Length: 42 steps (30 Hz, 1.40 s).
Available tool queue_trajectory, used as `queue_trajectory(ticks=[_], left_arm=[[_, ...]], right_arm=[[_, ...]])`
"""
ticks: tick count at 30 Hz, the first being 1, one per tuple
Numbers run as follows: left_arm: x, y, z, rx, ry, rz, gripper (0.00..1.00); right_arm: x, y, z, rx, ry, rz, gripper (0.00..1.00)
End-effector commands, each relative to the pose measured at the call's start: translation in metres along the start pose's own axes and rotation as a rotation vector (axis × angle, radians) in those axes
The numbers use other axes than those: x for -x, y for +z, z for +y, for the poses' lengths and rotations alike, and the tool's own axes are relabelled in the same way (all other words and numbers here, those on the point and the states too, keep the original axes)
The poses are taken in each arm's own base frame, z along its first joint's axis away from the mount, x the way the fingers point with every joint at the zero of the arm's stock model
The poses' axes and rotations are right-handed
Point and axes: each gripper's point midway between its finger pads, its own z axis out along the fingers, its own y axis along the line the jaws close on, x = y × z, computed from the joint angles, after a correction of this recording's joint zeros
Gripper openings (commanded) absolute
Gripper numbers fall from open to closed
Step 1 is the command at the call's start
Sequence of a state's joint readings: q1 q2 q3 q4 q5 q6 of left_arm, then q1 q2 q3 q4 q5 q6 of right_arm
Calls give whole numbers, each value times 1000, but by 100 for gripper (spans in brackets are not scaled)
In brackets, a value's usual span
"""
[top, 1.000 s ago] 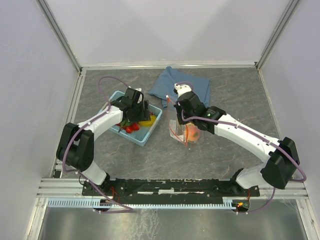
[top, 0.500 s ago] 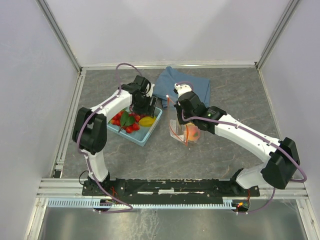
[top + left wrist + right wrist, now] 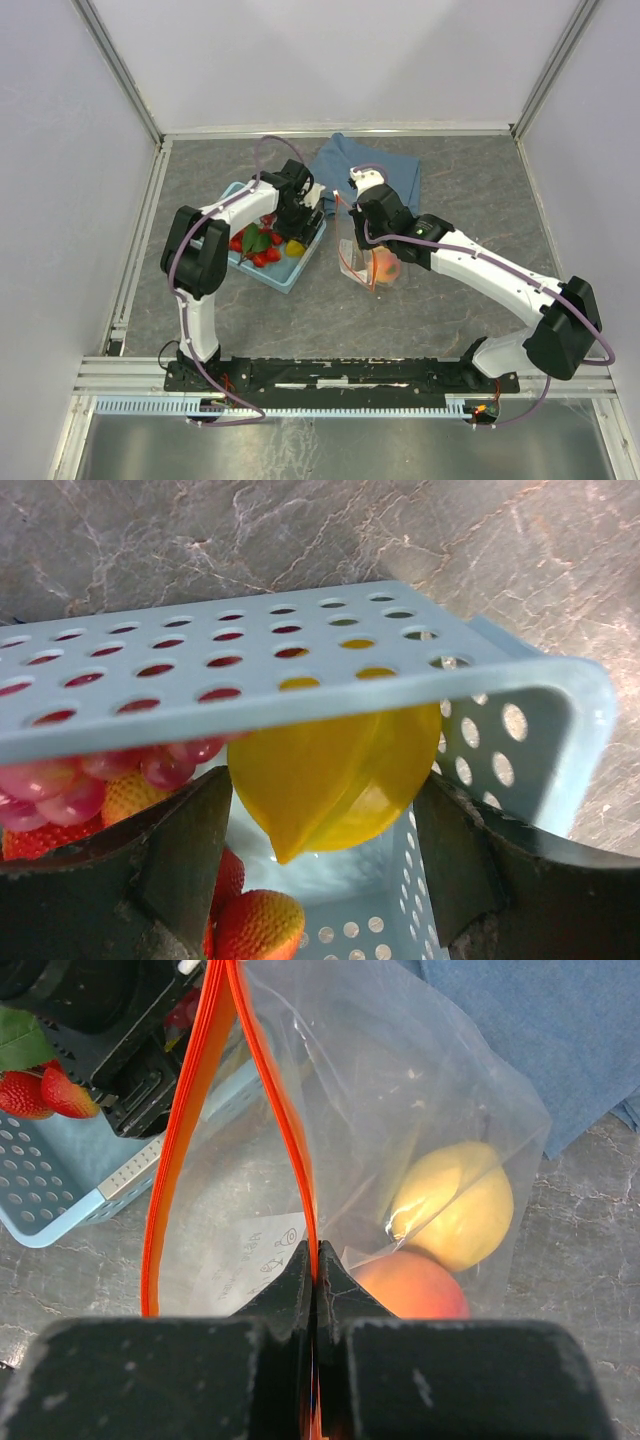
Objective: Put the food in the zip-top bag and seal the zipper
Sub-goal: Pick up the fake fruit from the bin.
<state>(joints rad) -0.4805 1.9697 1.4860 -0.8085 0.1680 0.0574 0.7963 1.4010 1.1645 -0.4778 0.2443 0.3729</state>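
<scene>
The clear zip-top bag (image 3: 366,262) stands open on the table with two peaches (image 3: 455,1205) inside. My right gripper (image 3: 317,1260) is shut on one side of its orange zipper strip (image 3: 190,1090) and holds the mouth up. The rest of the food lies in the light blue basket (image 3: 285,276): a yellow star fruit, strawberries (image 3: 255,925), grapes (image 3: 70,785) and a green leaf (image 3: 254,240). My left gripper (image 3: 325,860) is down in the basket's right corner. It is open, with one finger (image 3: 180,850) on each side of the star fruit's tip and not touching it.
A folded blue cloth (image 3: 385,165) lies behind the bag and the basket. The basket's perforated wall (image 3: 300,690) crosses close in front of the left wrist camera. Grey marbled tabletop (image 3: 430,320) surrounds everything, with enclosure walls on three sides.
My left arm has come down a little at the basket's right corner over the star fruit, and its jaws have widened a little. The right arm and the bag have not moved.
</scene>
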Motion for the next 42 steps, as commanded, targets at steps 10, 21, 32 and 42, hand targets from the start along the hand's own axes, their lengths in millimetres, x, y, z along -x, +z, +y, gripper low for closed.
queue_trajectory(ticks=[10, 21, 32, 42], left_arm=[[20, 26, 3, 28, -32, -58, 79], [28, 43, 11, 70, -126, -173, 77], [28, 27, 17, 130, -242, -272, 48], [25, -11, 17, 158, -354, -420, 34]], right_arm=[[14, -4, 4, 22, 18, -58, 2], [10, 0, 6, 26, 13, -39, 2], [12, -4, 4, 21, 3, -37, 2], [16, -4, 6, 24, 4, -38, 2]])
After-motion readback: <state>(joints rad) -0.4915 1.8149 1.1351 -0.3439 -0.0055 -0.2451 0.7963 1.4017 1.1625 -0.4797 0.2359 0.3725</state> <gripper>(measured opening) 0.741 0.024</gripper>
